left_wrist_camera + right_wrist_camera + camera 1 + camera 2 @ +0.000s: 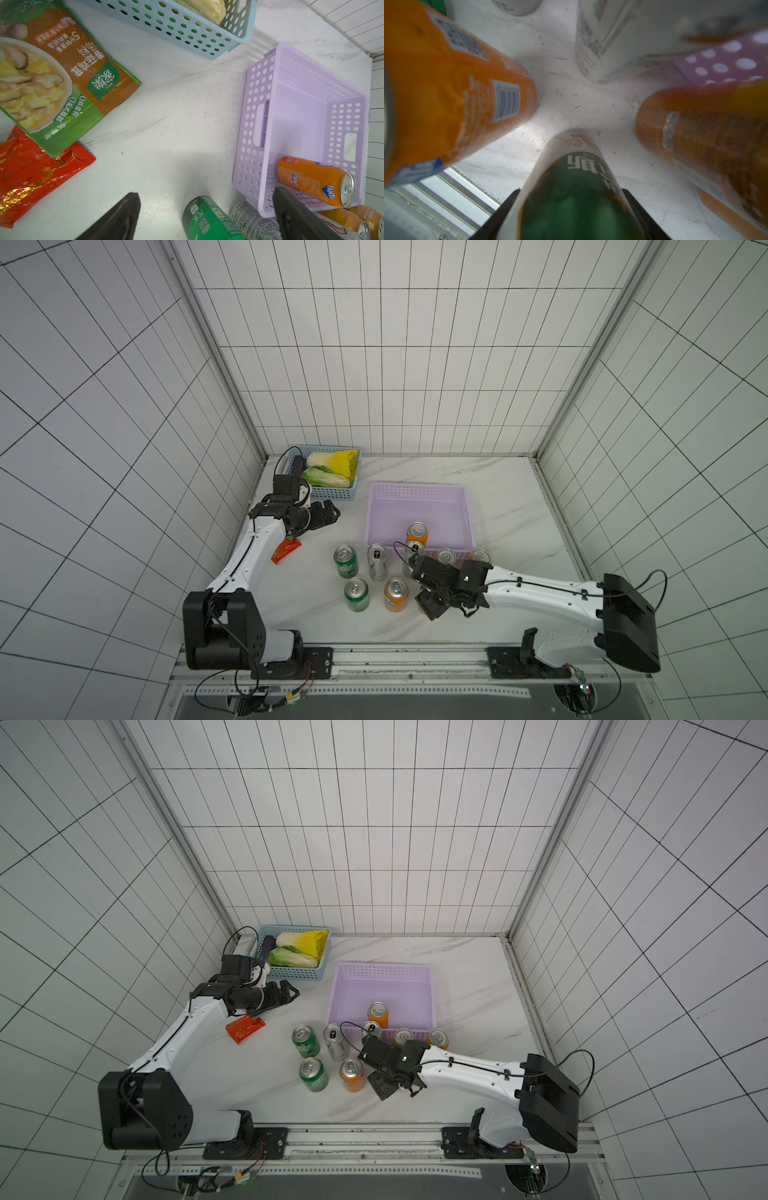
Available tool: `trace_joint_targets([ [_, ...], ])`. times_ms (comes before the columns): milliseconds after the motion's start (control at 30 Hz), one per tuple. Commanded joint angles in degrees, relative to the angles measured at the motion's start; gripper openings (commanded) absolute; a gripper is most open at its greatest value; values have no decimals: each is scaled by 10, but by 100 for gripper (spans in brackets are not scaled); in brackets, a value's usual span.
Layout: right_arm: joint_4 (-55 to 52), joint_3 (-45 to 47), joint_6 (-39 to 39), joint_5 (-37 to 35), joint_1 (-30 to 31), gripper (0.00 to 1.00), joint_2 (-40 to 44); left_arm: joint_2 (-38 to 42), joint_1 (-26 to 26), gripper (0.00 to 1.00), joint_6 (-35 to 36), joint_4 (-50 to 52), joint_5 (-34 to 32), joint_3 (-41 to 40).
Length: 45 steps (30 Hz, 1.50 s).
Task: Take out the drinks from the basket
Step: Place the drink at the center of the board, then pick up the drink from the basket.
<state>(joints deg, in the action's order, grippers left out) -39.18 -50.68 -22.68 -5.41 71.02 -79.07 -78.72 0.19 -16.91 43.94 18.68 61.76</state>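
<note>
Just outside the basket (415, 491), we are holding the stiff, probably slick dark green can (579, 170) by its sides in our right gripper (570, 192), left gripper (205, 192) hanging released.

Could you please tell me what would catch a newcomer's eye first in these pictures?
The lilac basket in the middle of the table draws the eye, with a single orange can upright by its near wall. Just in front of it stands a cluster of cans, where the right gripper clamps a dark green can. In the far left corner, a blue basket holds cabbages.
</note>
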Motion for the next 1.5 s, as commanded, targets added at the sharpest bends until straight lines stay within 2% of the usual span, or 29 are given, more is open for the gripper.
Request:
trace_joint_targets([
  [0,-1,16,3,-29,5,60,6,4,3,98,8,-2,-3,0],
  [500,-18,-4,-1,-9,4,83,54,4,3,98,9,-2,-4,-1],
  [600,-25,-10,0,-8,4,85,56,4,3,98,9,-2,-5,0],
  [767,-67,-49,3,-11,4,86,72,4,3,98,9,-2,-5,0],
  [967,-169,-155,41,16,-4,100,86,5,3,98,12,-1,0,0],
  [1267,-285,-318,78,48,-89,99,57,7,3,98,12,-2,-2,0],
  [1467,-315,-387,62,24,-155,100,-8,8,3,98,11,-2,0,0],
])
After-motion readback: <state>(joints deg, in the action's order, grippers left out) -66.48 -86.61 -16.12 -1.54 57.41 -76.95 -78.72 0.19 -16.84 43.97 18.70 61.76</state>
